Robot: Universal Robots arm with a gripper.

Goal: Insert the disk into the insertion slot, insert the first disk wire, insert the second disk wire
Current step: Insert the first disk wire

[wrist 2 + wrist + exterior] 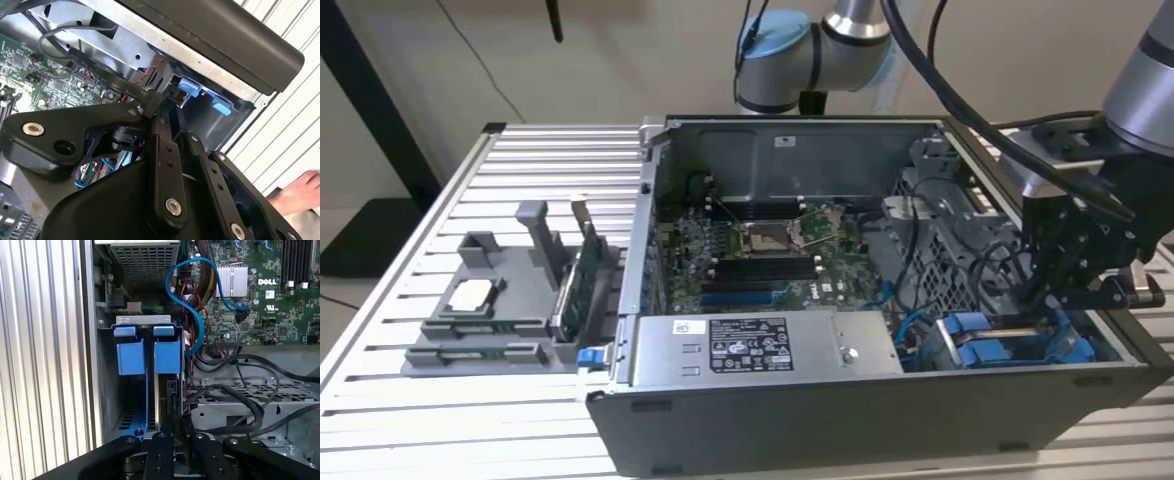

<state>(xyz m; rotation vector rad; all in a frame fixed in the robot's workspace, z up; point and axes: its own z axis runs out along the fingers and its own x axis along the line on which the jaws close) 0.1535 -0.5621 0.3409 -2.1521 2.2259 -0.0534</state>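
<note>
Hand [173,414] inside the open computer case [854,420], at the insertion slot [109,390] in the corner on the exterior view's right. Its fingers stand nearly together, seemingly pinching the end of a flat black wire [115,80]. Two blue carriers [131,356] occupy the slot, so a wire step is judged in hand; seating a plug calls for straight alignment. Room is tight: the slot's wall on one side, looped black cables [197,325] close on the other.

Blue drive carriers [167,356], blue cable [201,332], green motherboard [250,305], grey insertion slot [107,390], ribbed silver table [454,430].
</note>
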